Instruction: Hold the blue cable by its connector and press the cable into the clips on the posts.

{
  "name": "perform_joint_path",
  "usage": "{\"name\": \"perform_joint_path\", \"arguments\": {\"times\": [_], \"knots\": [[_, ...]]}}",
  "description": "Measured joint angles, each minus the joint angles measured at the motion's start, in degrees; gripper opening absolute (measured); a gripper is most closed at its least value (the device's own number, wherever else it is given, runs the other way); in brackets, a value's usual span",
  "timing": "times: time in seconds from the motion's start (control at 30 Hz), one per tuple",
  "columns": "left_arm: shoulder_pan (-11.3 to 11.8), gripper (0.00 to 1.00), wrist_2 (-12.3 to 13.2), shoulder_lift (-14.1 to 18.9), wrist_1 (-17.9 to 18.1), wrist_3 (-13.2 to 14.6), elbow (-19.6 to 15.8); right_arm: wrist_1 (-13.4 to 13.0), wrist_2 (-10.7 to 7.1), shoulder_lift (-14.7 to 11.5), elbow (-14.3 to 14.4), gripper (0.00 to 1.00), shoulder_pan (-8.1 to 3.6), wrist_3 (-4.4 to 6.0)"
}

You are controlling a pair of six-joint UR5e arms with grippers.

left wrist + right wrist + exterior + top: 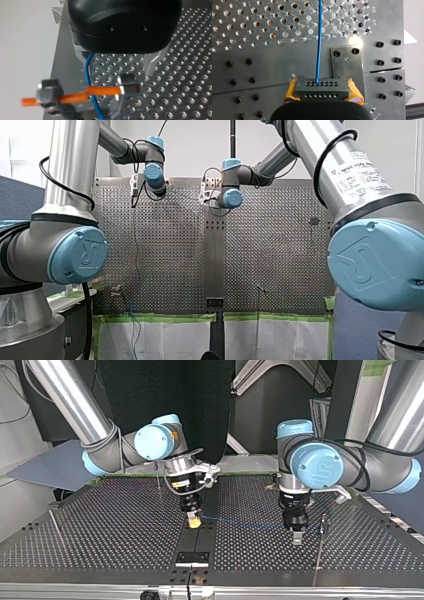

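Right wrist view shows my right gripper (322,94) clenched on the dark connector (322,87), with yellow pads (290,92) on either flank. The blue cable (319,45) runs straight out ahead of the jaws, so the holding part looks done. My left gripper (117,71) has its metal fingers (151,62) spread, grasping nothing. The cable drops just inside one finger and crosses the orange clip (102,90) ahead of those jaws. Whether it is seated there I cannot tell. Pressing it home, I judge, is what is left.
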Motion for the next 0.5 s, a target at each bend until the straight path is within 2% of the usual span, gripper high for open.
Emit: {"name": "perform_joint_path", "arguments": {"times": [0.5], "knots": [[0.08,1.00,0.24,0.29,-0.07,-0.59,0.04,-0.06,0.01,0.07,0.00,0.00,-0.03,-0.03]]}}
